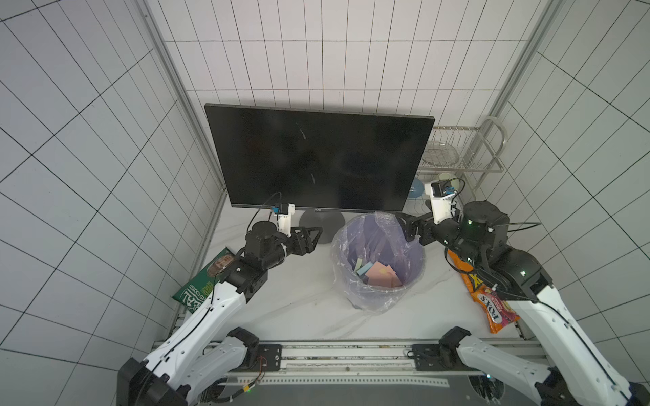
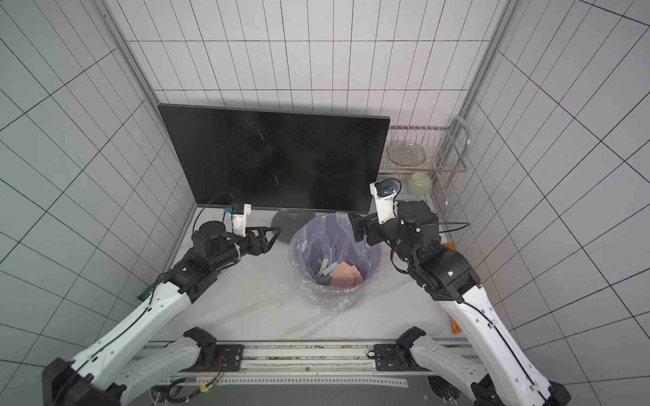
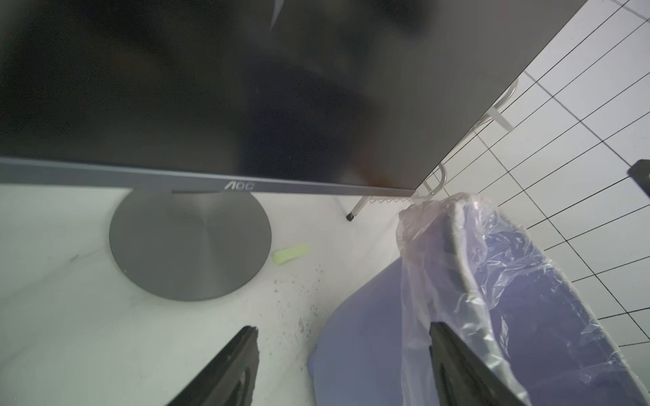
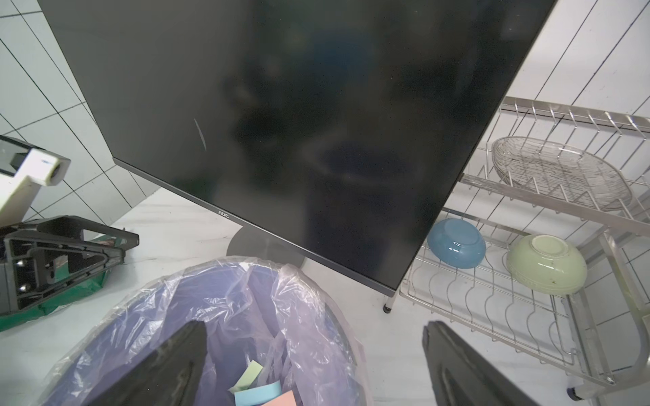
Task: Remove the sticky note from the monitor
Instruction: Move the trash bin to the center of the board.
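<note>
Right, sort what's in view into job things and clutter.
Job: monitor, its screen bare; bin; notes inside it; left gripper; right gripper.
Clutter: green snack bag; orange sweets bag; dish rack; blue bowl; green bowl.

Bench (image 1: 299, 309), contents by position:
- Monitor (image 1: 316, 158): along the back edge, left of centre, on its stand (image 1: 327, 223).
- Bin (image 1: 404, 253): mid-bench, just before the stand, to its right; sticky notes (image 1: 380, 274) in it.
- Slip (image 3: 290, 253): on the bench beside the stand, between stand and bin.
- Dish rack (image 4: 527, 195): back right corner, behind the monitor's right end. Dish (image 4: 559, 172) on its upper tier; two bowls (image 4: 456, 243) (image 4: 547, 263) side by side below.
- Snack bag (image 1: 200, 284): left edge, under the left arm.
- Candy bag (image 1: 492, 305): right edge, under the right arm.
- Left gripper (image 1: 316, 239): left of the bin, before the stand.
- Right gripper (image 1: 408, 228): over the bin's back right rim.
</note>
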Controlling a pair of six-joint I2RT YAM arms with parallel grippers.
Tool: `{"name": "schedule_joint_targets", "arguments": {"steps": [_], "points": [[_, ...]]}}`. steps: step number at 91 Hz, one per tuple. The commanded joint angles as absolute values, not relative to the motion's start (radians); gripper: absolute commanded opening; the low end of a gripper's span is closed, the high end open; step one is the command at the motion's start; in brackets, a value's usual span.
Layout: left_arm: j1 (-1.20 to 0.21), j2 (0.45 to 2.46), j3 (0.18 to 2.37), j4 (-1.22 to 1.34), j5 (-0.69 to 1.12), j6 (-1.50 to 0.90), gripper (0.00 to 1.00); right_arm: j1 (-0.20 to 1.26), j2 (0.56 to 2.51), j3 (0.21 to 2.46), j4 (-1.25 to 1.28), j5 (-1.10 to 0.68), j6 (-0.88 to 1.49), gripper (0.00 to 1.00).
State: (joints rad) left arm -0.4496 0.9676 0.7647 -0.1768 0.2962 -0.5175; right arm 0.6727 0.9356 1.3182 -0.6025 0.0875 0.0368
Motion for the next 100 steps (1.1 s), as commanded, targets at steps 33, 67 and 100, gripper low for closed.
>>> {"name": "schedule_joint_targets", "arguments": {"steps": [33,67,100], "points": [[-0.583,1.026,0.662,-0.112,0.291,-0.565,0.76,0.616,0.960,1.336,-0.643,0.099,0.017,0.99],[-0.733,1.085,0.687,-0.096,0.253,-0.573,0.76,0.576,0.952,1.327,-0.654,0.075,0.019,0.99],[-0.846,1.253,0.773,-0.032,0.235,-0.585,0.76,0.544,0.933,1.312,-0.668,0.070,0.016,0.99]]}}
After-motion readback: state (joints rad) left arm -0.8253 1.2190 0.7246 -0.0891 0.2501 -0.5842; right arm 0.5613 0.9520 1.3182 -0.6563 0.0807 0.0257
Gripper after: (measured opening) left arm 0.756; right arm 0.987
